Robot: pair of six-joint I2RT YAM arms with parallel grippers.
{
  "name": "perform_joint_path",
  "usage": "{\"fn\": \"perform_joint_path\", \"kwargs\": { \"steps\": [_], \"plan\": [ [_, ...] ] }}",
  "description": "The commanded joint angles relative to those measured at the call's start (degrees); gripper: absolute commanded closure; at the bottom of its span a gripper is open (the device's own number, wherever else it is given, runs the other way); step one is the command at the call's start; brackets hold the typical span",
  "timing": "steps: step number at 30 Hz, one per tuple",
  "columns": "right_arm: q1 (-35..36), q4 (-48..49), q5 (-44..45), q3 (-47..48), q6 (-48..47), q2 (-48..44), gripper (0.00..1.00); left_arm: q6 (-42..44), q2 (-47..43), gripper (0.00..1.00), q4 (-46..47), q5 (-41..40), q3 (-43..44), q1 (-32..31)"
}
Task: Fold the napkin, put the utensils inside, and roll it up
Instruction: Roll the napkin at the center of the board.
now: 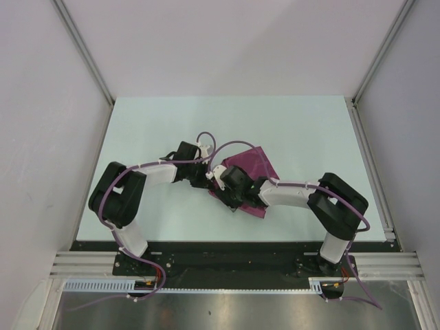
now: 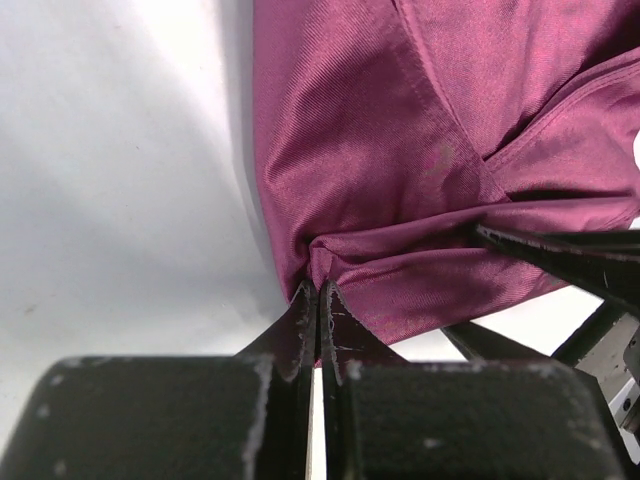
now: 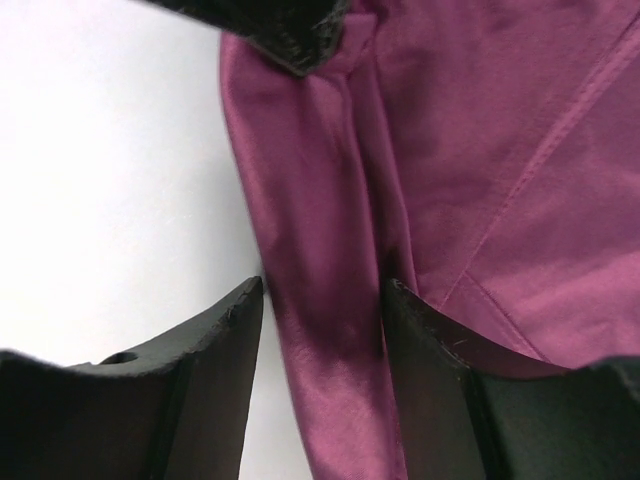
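Observation:
The maroon napkin (image 1: pixel 249 163) lies crumpled at the table's middle, partly under the right arm. My left gripper (image 1: pixel 204 180) is at its left edge. In the left wrist view the left gripper (image 2: pixel 318 288) is shut on a bunched corner of the napkin (image 2: pixel 380 130). My right gripper (image 1: pixel 222 181) is just beside it. In the right wrist view the right gripper (image 3: pixel 323 287) is open, with its fingers either side of a raised fold of the napkin (image 3: pixel 480 150). The metal utensil is hidden or out of view.
The pale table (image 1: pixel 151 130) has grey walls on three sides and a metal rail (image 1: pixel 371 165) along its near edge. The right gripper's finger (image 2: pixel 560 250) shows in the left wrist view, and the left fingertip (image 3: pixel 290 35) in the right wrist view.

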Motion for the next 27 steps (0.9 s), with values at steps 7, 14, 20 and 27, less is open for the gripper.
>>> {"fn": "perform_joint_path", "kwargs": {
  "steps": [7, 14, 20, 27],
  "plan": [
    [-3.41, -7.19, -7.14, 3.32, 0.69, 3.44, 0.70, -0.54, -0.08, 1.00, -0.94, 1.49, 1.73, 0.16],
    [-4.11, -12.30, -17.24, 2.79, 2.10, 4.32, 0.80, -0.98, -1.83, 0.75, -0.41, 1.06, 2.87, 0.25],
    [-7.10, -12.48, -28.75, 1.83, 2.19, 4.85, 0.83, -2.12, -6.14, 0.45, 0.91, -2.81, 2.53, 1.83],
    [-11.58, -12.12, -42.81, 1.91, 1.49, 6.07, 0.85, -2.74, -11.93, 0.41, 4.33, -6.86, -3.53, 2.62]
  ]
}}
